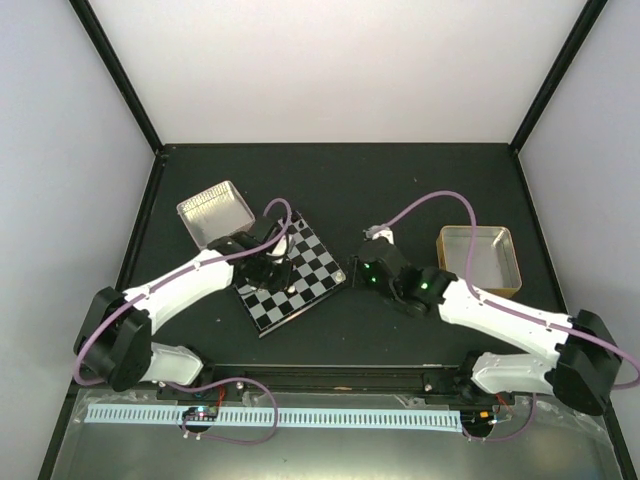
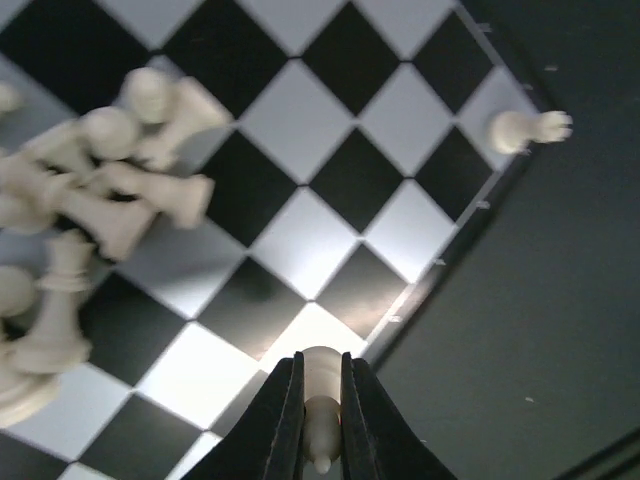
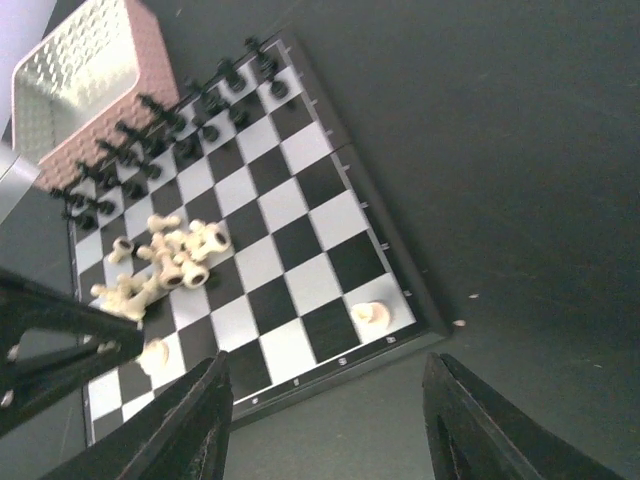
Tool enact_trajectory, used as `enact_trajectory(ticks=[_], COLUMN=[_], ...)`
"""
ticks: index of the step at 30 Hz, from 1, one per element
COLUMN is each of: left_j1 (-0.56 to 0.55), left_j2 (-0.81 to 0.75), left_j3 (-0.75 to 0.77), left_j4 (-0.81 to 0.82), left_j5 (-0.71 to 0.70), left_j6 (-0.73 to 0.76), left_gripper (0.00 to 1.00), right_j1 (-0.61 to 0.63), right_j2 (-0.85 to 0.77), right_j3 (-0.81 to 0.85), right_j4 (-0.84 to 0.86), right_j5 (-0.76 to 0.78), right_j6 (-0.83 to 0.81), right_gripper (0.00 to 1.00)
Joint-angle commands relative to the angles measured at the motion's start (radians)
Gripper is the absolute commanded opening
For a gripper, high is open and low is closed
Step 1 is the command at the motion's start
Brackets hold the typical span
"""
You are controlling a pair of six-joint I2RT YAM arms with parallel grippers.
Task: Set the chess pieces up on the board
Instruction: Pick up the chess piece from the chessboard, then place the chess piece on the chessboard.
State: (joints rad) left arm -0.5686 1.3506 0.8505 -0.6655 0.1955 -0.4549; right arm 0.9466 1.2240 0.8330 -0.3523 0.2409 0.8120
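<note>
The main risk lies in the narrow grip. The left hand (image 2: 320, 365) is closed almost fully on a single cream piece (image 2: 321, 400), pinched between its fingertips. So slim and rounded a figure could twist or slip out if it is set down at a tilt or let go too high. It could then roll off the board (image 2: 300, 150), since it hangs over a light square right at the near edge; whether it touches that square I cannot tell. A second hazard is the heap of cream pieces (image 2: 95, 200) lying tumbled together on the squares near this hand. A careless sweep of the fingers would scatter them, or knock the lone cream piece (image 2: 525, 128) that sits on the corner square. The black pieces (image 3: 200, 105) stand in rows along the far side, next to a tray (image 3: 140, 90). The right hand (image 3: 325, 400) hovers over the tabletop (image 3: 520, 200) just beside the board, its jaws well apart and holding nothing.
</note>
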Motion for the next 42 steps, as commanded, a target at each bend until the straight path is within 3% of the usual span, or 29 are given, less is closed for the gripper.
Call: enact_trajectory(ticks=[1, 11, 20, 31, 36, 42], left_j1=[-0.068, -0.178, -0.213, -0.218, -0.219, -0.218], left_j2=[0.036, 0.223, 0.337, 0.374, 0.381, 0.357], left_j3=[0.074, 0.2, 0.254, 0.261, 0.259, 0.257], left_j4=[0.012, 0.025, 0.016, 0.033, 0.035, 0.022], left_j5=[0.042, -0.038, -0.162, -0.135, -0.118, -0.112], left_j6=[-0.029, -0.023, -0.021, -0.016, -0.014, -0.004], left_gripper=[0.05, 0.05, 0.05, 0.07, 0.11, 0.26], right_j1=[-0.004, -0.005, -0.005, -0.006, -0.005, -0.005], right_j2=[-0.1, -0.287, -0.276, -0.27, -0.27, -0.27], right_j3=[-0.074, -0.192, -0.198, -0.193, -0.19, -0.189], right_j4=[0.011, -0.021, -0.022, -0.02, -0.023, -0.022], right_j5=[0.171, 0.316, 0.304, 0.306, 0.307, 0.305], right_j6=[0.097, 0.185, 0.192, 0.186, 0.186, 0.185], right_gripper=[0.54, 0.56, 0.57, 0.57, 0.58, 0.59])
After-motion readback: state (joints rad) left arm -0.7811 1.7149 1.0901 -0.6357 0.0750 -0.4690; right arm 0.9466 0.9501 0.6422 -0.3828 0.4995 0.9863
